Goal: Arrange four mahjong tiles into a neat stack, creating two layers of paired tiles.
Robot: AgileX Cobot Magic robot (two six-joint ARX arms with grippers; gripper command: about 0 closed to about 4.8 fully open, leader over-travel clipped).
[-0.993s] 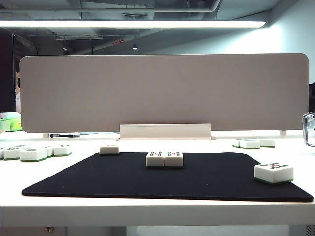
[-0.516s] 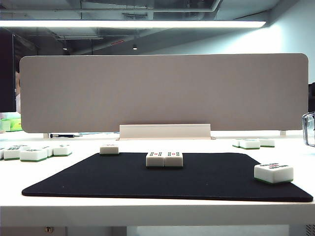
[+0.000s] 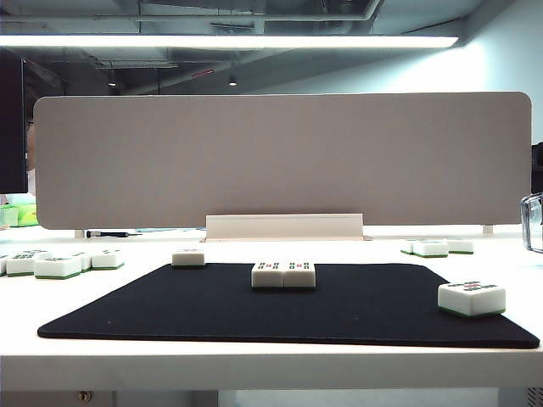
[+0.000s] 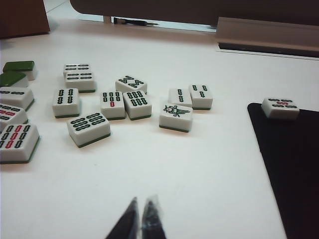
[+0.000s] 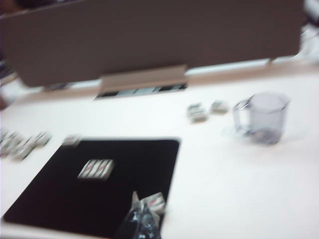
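Two mahjong tiles [image 3: 283, 274] lie side by side, touching, in one layer at the middle of the black mat [image 3: 170, 314]; the blurred right wrist view shows the pair [image 5: 95, 169] too. A third tile [image 3: 472, 298] sits on the mat's right edge and a fourth [image 3: 188, 257] at its far left corner. Neither gripper shows in the exterior view. My left gripper [image 4: 141, 219] is shut and empty above bare white table, short of a scatter of tiles [image 4: 124, 102]. My right gripper [image 5: 141, 211] looks shut with nothing in it, well above the table.
More loose tiles lie off the mat at the left [image 3: 59, 264] and at the back right [image 3: 437, 247]. A clear measuring cup [image 5: 261, 117] stands on the table right of the mat. A grey divider panel [image 3: 280, 161] closes off the back.
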